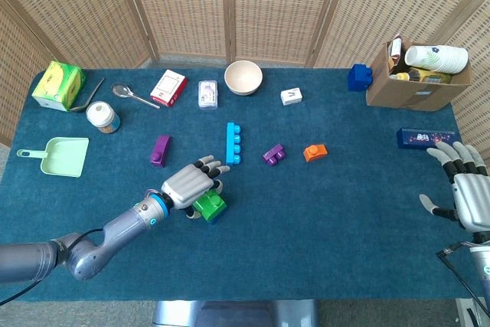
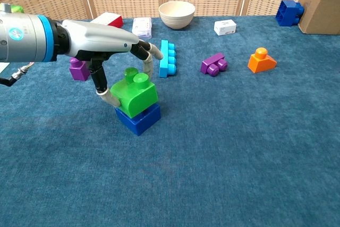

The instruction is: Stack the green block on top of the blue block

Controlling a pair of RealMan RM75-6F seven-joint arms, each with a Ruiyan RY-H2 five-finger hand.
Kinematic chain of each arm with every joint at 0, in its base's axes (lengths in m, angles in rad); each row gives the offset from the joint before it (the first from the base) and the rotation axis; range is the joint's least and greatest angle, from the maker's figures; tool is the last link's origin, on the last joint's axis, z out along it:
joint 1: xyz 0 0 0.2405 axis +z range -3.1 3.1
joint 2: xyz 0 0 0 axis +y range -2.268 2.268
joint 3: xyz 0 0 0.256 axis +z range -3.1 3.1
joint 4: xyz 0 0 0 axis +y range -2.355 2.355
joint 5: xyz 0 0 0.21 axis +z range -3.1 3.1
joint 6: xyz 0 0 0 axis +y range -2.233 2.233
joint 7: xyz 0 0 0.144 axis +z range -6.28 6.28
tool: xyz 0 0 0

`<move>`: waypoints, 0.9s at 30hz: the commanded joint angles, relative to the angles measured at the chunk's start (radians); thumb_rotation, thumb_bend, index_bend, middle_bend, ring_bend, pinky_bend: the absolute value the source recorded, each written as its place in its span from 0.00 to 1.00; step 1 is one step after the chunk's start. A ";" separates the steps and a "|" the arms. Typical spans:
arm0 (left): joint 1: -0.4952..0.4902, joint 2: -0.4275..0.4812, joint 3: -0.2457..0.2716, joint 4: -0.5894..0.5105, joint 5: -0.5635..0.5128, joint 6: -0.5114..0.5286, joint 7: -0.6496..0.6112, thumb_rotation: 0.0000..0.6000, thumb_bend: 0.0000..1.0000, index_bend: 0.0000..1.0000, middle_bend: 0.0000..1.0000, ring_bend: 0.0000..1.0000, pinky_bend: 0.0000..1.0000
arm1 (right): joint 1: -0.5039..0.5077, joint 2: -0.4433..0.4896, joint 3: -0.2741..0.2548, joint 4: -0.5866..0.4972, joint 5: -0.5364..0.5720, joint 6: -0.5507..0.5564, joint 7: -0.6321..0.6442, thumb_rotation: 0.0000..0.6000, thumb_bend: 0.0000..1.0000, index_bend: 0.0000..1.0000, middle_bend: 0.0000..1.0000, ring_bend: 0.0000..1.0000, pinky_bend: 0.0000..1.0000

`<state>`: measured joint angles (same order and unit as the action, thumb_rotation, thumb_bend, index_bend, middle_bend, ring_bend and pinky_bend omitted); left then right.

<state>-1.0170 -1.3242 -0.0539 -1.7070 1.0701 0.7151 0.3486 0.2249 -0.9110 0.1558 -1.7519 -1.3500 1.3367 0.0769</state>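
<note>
The green block [image 2: 135, 93] sits on top of the blue block [image 2: 140, 119] near the middle of the table, slightly tilted. My left hand [image 2: 101, 41] reaches over it from the left, with its thumb against the block's left side and a finger curled against the studs, so it still grips the block. In the head view the green block [image 1: 209, 205] covers nearly all of the blue one, and the left hand [image 1: 186, 184] lies just up and left of it. My right hand [image 1: 465, 181] hovers at the table's right edge, fingers spread and empty.
A cyan long block [image 1: 233, 143], a purple block [image 1: 273, 154], an orange block [image 1: 315, 152] and another purple block [image 1: 160, 149] lie behind the stack. Further back stand a bowl [image 1: 243, 77], small boxes, and a cardboard box [image 1: 417, 82] beside a dark blue block [image 1: 359, 76].
</note>
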 commanded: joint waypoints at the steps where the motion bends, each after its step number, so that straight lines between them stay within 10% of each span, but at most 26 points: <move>1: -0.001 -0.006 0.001 0.004 0.003 0.006 0.008 1.00 0.25 0.51 0.08 0.00 0.00 | -0.002 0.001 0.000 0.000 0.000 0.001 0.002 0.94 0.24 0.15 0.13 0.00 0.00; 27: -0.007 -0.041 0.019 0.024 0.012 0.020 0.052 1.00 0.25 0.51 0.08 0.00 0.00 | -0.012 0.003 0.002 0.009 -0.002 0.001 0.023 0.95 0.24 0.16 0.13 0.00 0.00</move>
<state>-1.0238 -1.3654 -0.0353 -1.6835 1.0825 0.7354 0.4011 0.2127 -0.9083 0.1583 -1.7428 -1.3516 1.3381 0.1003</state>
